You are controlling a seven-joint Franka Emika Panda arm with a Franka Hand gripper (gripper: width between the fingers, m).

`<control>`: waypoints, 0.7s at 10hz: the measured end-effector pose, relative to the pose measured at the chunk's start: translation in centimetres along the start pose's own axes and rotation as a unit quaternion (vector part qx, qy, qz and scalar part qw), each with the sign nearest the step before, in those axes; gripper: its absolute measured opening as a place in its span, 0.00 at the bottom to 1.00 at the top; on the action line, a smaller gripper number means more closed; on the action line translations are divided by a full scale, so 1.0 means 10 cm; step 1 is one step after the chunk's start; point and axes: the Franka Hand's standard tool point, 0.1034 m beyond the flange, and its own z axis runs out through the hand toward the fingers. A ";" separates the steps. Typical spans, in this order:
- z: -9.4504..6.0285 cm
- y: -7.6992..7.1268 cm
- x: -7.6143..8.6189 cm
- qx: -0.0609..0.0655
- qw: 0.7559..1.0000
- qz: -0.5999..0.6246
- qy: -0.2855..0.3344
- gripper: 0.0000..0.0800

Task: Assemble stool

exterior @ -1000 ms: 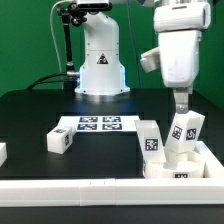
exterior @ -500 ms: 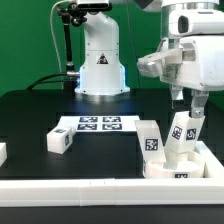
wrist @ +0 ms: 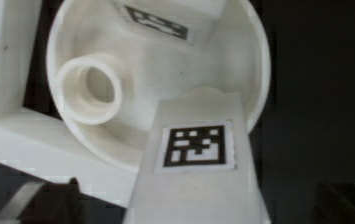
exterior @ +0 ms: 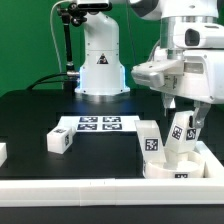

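While the arm (exterior: pixel 185 55) hangs over the right side of the exterior frame, we log the fingers (exterior: pixel 170 102) as released. They are spread to either side of the top of a leg and are not clamped on it. In the wrist view, dark gaps show between that leg (wrist: pixel 195 150) and the fingers (wrist: pixel 28 200), so we see no contact.

Stool parts, exterior view:
- The seat (exterior: pixel 176 172) lies flat on the worktop (exterior: pixel 30 115) in the lower right of the frame, just inside the white border rail (exterior: pixel 90 186).
- The leg under the fingers (exterior: pixel 183 134) stands on the seat, leaning slightly, with its tag facing the camera.
- A second leg (exterior: pixel 152 140) stands on the seat just beside it, toward frame centre.
- We cannot tell whether either leg is fully seated.
- The third leg (exterior: pixel 60 141) lies alone on the worktop at left of centre, well apart from the seat.

The marker board (exterior: pixel 98 124) lies flat at centre, between the third leg and the seat.

The wrist view shows the seat (wrist: pixel 192 60) as a round white disc. It has a hole near its left edge and one tag near its rim.
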 end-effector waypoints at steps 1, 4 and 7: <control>0.00 0.00 0.00 0.000 1.000 0.000 0.000 0.70; 0.00 0.00 -0.01 0.000 1.000 0.001 0.000 0.43; -0.01 0.00 -0.02 0.004 0.999 0.054 0.000 0.43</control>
